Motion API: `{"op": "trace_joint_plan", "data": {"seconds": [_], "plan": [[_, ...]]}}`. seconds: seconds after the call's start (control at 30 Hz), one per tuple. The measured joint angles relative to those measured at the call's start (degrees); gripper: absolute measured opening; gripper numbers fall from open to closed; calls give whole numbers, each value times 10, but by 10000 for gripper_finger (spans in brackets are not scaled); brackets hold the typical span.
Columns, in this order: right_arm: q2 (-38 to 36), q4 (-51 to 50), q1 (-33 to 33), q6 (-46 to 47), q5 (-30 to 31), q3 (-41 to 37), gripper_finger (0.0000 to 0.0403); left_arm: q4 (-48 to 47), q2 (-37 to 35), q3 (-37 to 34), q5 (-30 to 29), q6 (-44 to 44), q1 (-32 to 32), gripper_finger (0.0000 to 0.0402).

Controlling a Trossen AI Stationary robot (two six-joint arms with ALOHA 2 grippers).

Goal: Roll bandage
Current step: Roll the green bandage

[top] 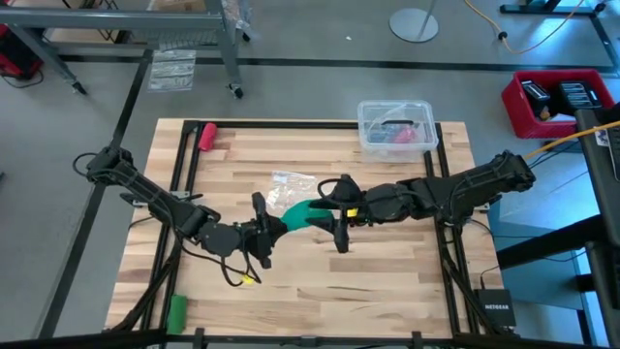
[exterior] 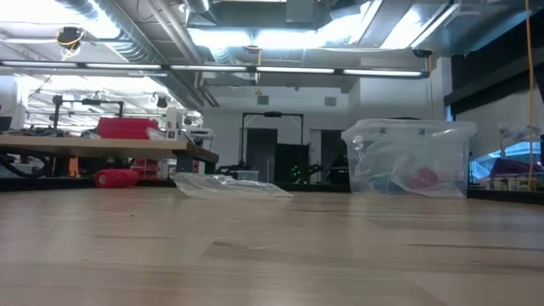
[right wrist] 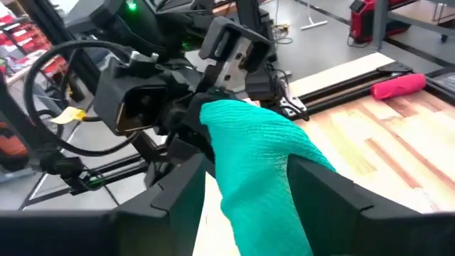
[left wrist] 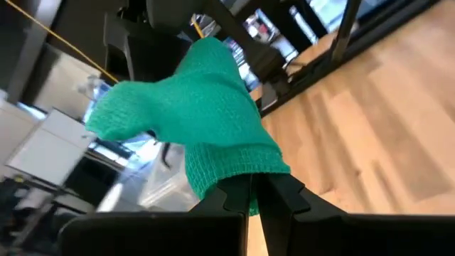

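The teal-green bandage (top: 305,211) is a short bunched strip stretched between my two grippers above the middle of the table. My left gripper (top: 269,231) is shut on its left end, and the strip runs away from it in the left wrist view (left wrist: 192,114). My right gripper (top: 337,213) is part open around its right part, which fills the gap between the fingers in the right wrist view (right wrist: 256,142). Neither gripper nor the bandage shows in the low view. My left gripper pinches the bandage's bunched near end (left wrist: 245,186) between its two fingers, which come level from the table's left. The cloth fans out beyond the fingers, clear of the table. My right gripper has the bandage's other part (right wrist: 270,178) between its two open fingers (right wrist: 320,188), coming level from the table's right. The cloth is gathered in several layers. It runs on toward the left gripper, off the table.
A crumpled clear plastic bag (top: 291,182) lies just beyond the grippers. A clear lidded box (top: 395,126) stands at the far right, a pink-red roll (top: 206,134) at the far left, and a small bright-green roll (top: 176,310) at the near left edge.
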Motion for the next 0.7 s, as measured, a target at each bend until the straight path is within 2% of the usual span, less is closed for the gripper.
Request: {"op": "trace_joint_plan", "data": {"seconds": [0.13, 0.23, 0.33, 0.4, 0.47, 0.6, 0.7], "plan": [[0, -15, 0, -20, 49, 0, 202, 0, 0, 0, -2, -40, 0, 8], [0, 16, 0, -80, 59, 0, 202, -12, 0, 0, 29, -108, 1, 8], [0, 64, 1, -136, 20, 1, 202, -16, 0, 0, 44, -169, 3, 8], [0, 52, 1, -170, -14, 11, 202, -10, 0, 0, 50, -213, 1, 8], [0, 25, 1, -171, -6, 20, 202, 4, 0, 0, 63, -262, 0, 8], [0, -33, 1, -153, 50, 23, 202, 42, 0, 0, 136, -368, 1, 8], [1, -52, 1, -129, 37, 23, 202, 45, 0, 0, 176, -475, 1, 7]]}}
